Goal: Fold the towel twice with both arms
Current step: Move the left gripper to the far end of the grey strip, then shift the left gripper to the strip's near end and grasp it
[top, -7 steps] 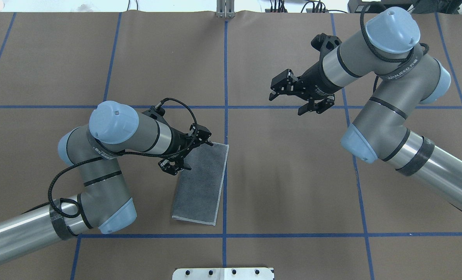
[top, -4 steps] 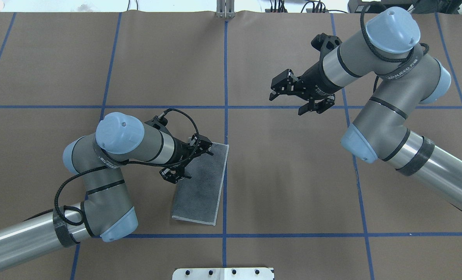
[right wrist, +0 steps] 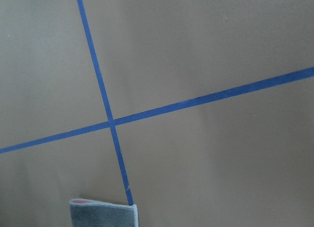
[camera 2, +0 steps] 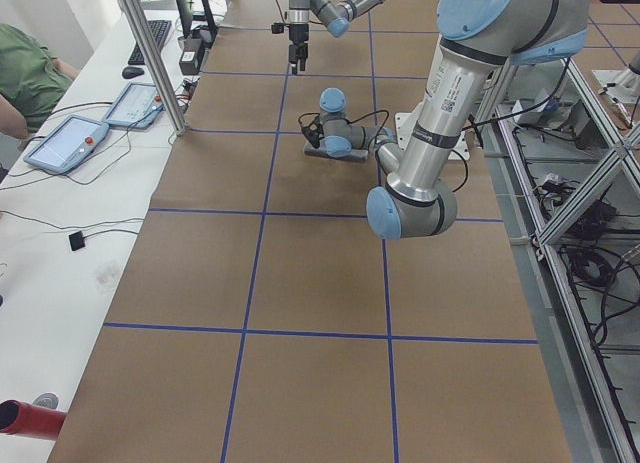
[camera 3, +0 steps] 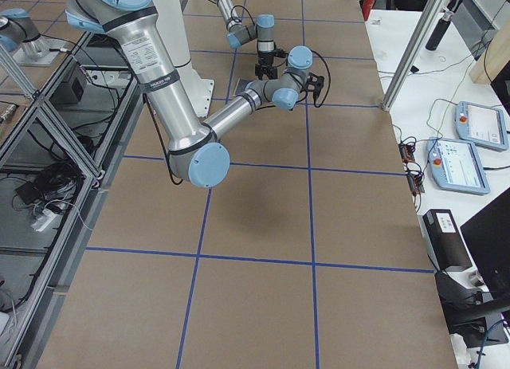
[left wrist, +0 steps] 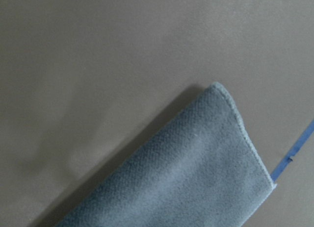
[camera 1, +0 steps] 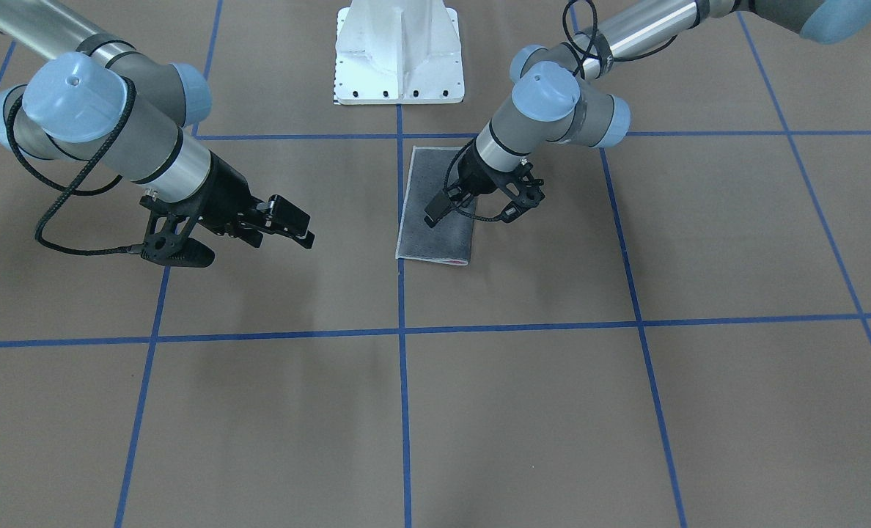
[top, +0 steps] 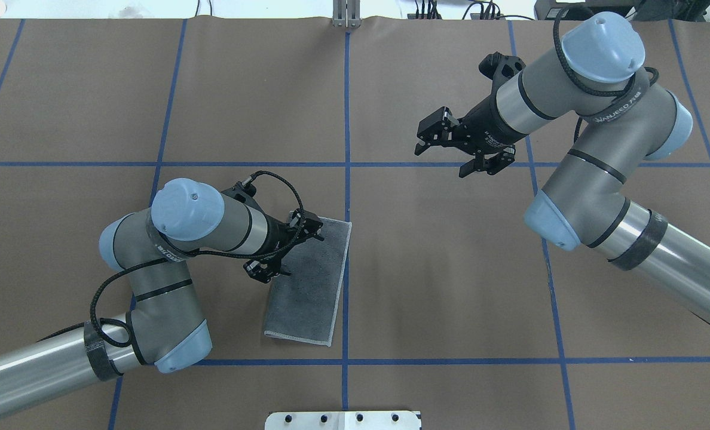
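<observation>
Towel (top: 310, 292) lies folded, long axis nearly parallel to blue centreline (top: 346, 119).

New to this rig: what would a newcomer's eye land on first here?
The grey towel, already folded into a long strip, lies beside the central blue tape line. The left hand hangs open over the towel's end farther from the robot, while the right hand hangs open well away from it.

Bright, even light falls from above. Soft, faint shadows lie on the brown table (top: 450, 310). The right arm (top: 678, 263) glints along its silver tube. The left wrist view is soft, with the towel (left wrist: 196, 183) slightly blurred.
</observation>
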Controlling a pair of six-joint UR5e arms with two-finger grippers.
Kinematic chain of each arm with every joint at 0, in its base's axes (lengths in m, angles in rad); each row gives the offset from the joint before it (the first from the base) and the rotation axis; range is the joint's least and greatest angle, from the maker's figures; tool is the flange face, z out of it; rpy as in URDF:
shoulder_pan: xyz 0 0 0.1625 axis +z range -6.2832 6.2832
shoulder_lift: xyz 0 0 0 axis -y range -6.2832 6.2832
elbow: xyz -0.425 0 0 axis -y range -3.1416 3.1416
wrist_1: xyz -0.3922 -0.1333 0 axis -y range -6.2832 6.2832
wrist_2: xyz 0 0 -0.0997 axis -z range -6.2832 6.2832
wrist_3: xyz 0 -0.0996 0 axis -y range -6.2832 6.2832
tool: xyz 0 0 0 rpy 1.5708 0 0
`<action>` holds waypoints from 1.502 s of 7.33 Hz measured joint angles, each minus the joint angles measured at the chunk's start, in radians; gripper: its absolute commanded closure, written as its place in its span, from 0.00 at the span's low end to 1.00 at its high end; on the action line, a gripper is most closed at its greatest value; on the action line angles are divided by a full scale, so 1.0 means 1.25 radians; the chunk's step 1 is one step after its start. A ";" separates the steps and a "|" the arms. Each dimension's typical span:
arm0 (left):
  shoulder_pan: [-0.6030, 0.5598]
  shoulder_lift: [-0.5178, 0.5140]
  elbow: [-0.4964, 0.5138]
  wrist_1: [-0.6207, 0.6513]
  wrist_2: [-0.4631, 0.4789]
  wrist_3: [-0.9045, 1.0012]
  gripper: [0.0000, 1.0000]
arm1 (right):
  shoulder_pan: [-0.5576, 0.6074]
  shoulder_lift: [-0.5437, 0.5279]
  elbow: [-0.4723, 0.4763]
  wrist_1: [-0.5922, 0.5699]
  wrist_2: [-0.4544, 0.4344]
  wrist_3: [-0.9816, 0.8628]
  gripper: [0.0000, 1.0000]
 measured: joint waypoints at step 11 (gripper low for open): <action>-0.036 0.094 -0.103 0.005 -0.021 0.036 0.01 | -0.003 0.005 -0.007 0.001 -0.001 0.002 0.00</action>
